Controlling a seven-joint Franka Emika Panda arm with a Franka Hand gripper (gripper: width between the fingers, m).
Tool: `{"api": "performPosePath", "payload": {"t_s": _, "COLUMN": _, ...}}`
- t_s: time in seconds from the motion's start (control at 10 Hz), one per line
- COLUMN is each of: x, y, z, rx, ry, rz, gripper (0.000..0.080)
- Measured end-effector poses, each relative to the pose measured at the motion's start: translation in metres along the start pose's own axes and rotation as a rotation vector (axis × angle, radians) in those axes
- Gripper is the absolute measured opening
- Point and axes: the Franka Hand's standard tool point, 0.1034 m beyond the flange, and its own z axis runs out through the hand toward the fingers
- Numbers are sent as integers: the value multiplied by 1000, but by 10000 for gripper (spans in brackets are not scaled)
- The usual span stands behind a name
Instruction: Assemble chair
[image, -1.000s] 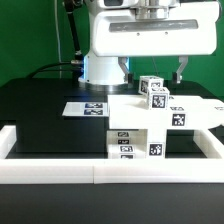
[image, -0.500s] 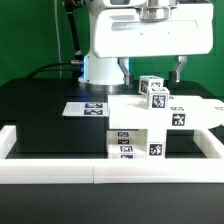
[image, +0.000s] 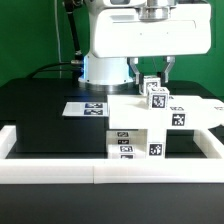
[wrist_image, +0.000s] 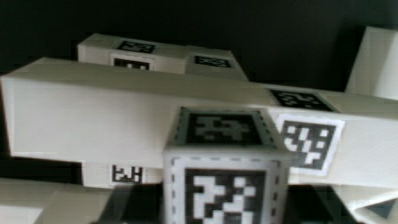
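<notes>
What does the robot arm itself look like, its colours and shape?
The arm is bulky, smooth and glossy white with rounded casings. Its gripper ends in two thin dark fingers. Dark cables hang behind it against a green backdrop.

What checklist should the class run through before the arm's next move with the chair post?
1. Gripper over the post: ok, fingers flank its top.
2. Fingers closed firmly on the post: cannot tell.
3. Post upright: ok in the exterior view.
4. Post centred between the fingers: ok, roughly; the wrist view shows the post between the fingers.
5. Slab assembly resting against the front rail: ok.
6. Marker board clear of the gripper: ok, toward the exterior view's left.
</notes>
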Motion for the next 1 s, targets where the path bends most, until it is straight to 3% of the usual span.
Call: {"api": "performPosePath", "payload": {"t_s": 1.0, "x": 1, "y": -1, "z": 1, "rx": 11, "ry": -2, "rz": 853, "gripper": 287}}
